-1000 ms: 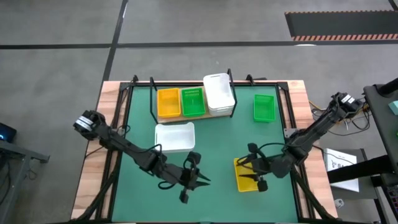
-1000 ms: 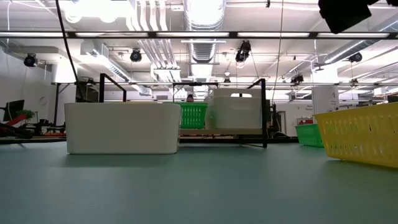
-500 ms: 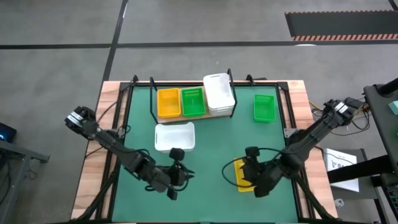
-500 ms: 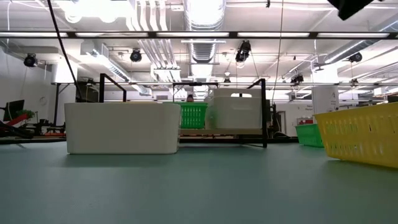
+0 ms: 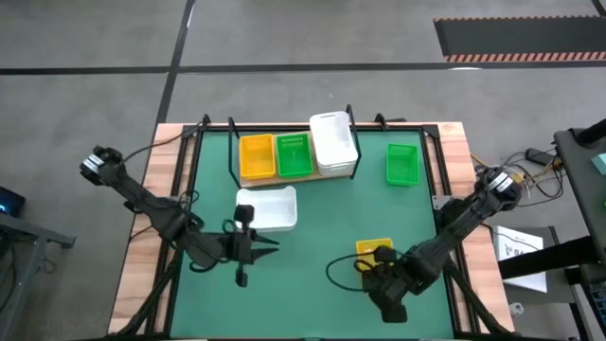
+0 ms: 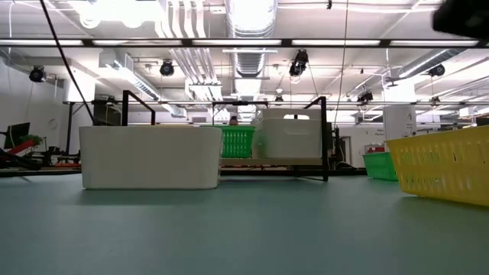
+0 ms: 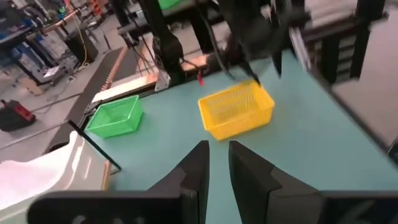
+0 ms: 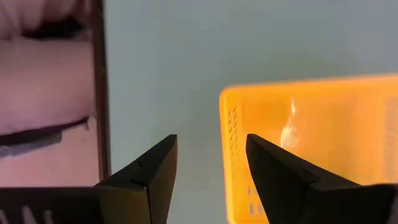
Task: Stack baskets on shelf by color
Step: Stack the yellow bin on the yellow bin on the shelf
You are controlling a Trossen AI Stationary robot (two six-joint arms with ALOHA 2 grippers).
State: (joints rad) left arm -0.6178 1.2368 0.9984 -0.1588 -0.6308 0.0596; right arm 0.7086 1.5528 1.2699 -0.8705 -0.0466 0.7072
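Observation:
A yellow basket (image 5: 375,247) (image 8: 311,143) sits flat on the green mat near the table's near right. My right gripper (image 5: 378,270) (image 8: 211,149) hangs open over its near end, pointing down. One finger is over the mat and one over the basket, with the basket's end wall between them. My left gripper (image 5: 273,242) (image 7: 217,152) hovers shut, only a slit showing, beside the near edge of a white basket (image 5: 268,208) on the mat. The shelf (image 5: 248,179) at the far side carries yellow (image 5: 256,156), green (image 5: 294,154) and white (image 5: 333,144) baskets.
A lone green basket (image 5: 401,164) sits on the mat to the right of the shelf. The shelf's black wire frame (image 6: 325,137) stands up at the far side. Wooden table borders flank the mat. Bare mat (image 5: 312,284) lies between the two grippers.
My left gripper has drawn back from the near centre toward the table's left and far side, ending beside the white basket. My right arm has tipped from level to pointing down and shifted slightly toward the near edge over the yellow basket. No basket has moved.

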